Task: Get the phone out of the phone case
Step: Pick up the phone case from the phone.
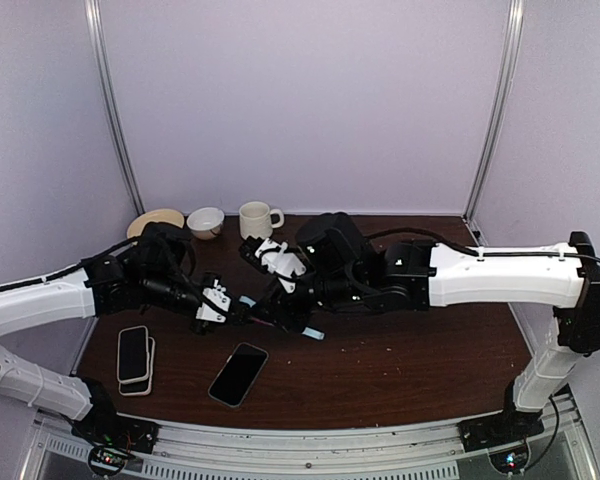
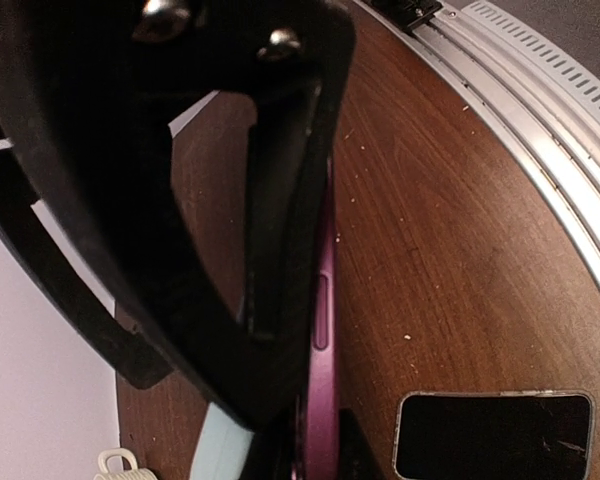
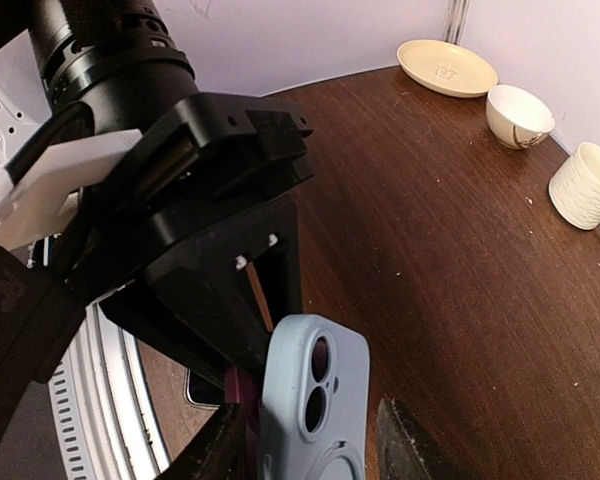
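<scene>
My left gripper [image 2: 315,440] is shut on the edge of a purple phone [image 2: 323,330], held on edge above the table. The light blue phone case [image 3: 315,400] shows its back and camera holes between the fingers of my right gripper [image 3: 315,452]. That gripper is open; one finger [image 3: 412,445] stands clear of the case. The phone [image 3: 242,385] shows as a purple strip just left of the case. In the left wrist view the case [image 2: 223,445] angles away from the phone. From above, both grippers [image 1: 230,312] [image 1: 285,310] meet mid-table.
A bare phone [image 1: 238,374] lies face up near the front edge, and a stack of phones [image 1: 134,358] lies to its left. A plate [image 1: 155,220], a bowl [image 1: 206,221] and a white mug [image 1: 258,219] stand along the back edge.
</scene>
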